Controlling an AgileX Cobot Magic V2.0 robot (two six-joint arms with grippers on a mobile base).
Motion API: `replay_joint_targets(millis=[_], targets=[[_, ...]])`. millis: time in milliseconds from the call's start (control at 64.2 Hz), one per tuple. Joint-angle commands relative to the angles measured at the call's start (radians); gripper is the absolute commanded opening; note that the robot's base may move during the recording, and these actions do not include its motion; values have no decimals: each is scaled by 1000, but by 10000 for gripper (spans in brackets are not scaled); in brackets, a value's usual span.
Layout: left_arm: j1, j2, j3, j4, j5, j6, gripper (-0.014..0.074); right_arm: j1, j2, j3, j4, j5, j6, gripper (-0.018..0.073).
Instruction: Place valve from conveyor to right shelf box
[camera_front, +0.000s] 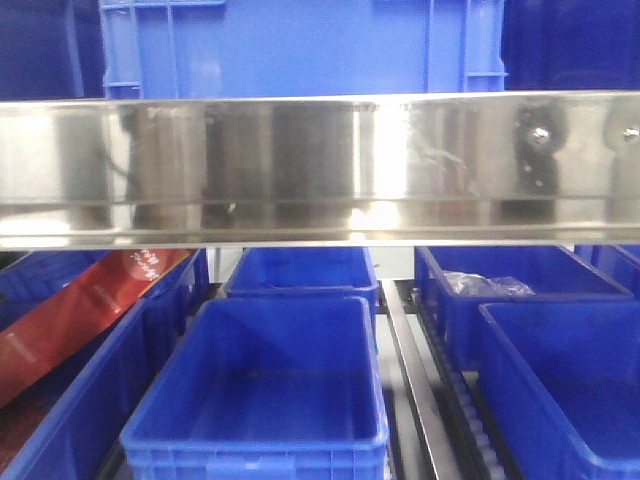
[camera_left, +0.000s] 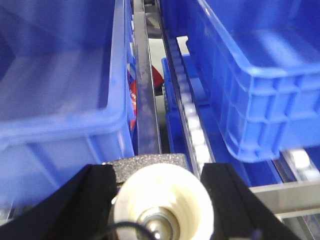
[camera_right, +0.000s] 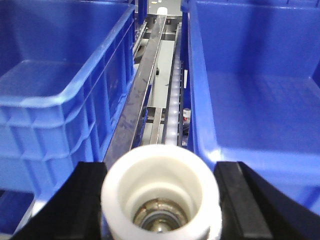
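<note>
Bins of blue moulded plastic (camera_front: 255, 440), rectangular w/ ribbed walls & rolled rims, are sitting in rows under a wide brushed stainless-steel shelf beam (camera_front: 300, 165) that is throwing back blurry reflections. Above the beam a larger blue plastic crate (camera_front: 300, 45) is standing. At far left a glossy red-brown foil packet (camera_front: 80, 310) is lying slanted across a bin. A crumpled clear plastic bag (camera_front: 485, 285) is resting in a bin at upper right.

Right gripper (camera_right: 160, 167), w/ 2 matte black fingers, is pointing downward, its jaws pressing both sides of the small valve (camera_right: 160, 192). The valve's smooth white cup-shaped end is facing the cam, w/ a silvery ringed metal core inside. The gripper is hovering over a shiny steel rail (camera_right: 132, 120) & a track of small white rollers (camera_right: 172, 107), btwn 2 bins.

Left gripper (camera_left: 157, 167) is hanging in a similar pose over the same sort of rail gap, its black fingers clamping a 2nd white-ended fitting (camera_left: 165, 197), flared, w/ a metal centre. A grey gritty strip (camera_left: 150, 162) is showing just behind it.
</note>
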Motion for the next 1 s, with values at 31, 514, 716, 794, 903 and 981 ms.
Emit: replay_joint_targets(millis=[31, 514, 716, 794, 903, 981], targets=[[-1, -6, -7, -4, -51, -6, -111, 1, -9, -12, -11, -71, 0, -162], [-1, -6, -7, -4, -51, -6, -111, 1, -9, -12, -11, -71, 0, -162], [-1, -6, -7, -4, -51, -6, -111, 1, -9, -12, -11, -71, 0, -162], [-1, -6, -7, -4, -51, -6, -111, 1, -9, -12, -11, -71, 0, -162], [-1, -6, -7, -4, -51, -6, -111, 1, -9, -12, -11, -71, 0, -162], [-1, -6, -7, -4, -51, -6, -111, 1, -9, -12, -11, -71, 0, -162]])
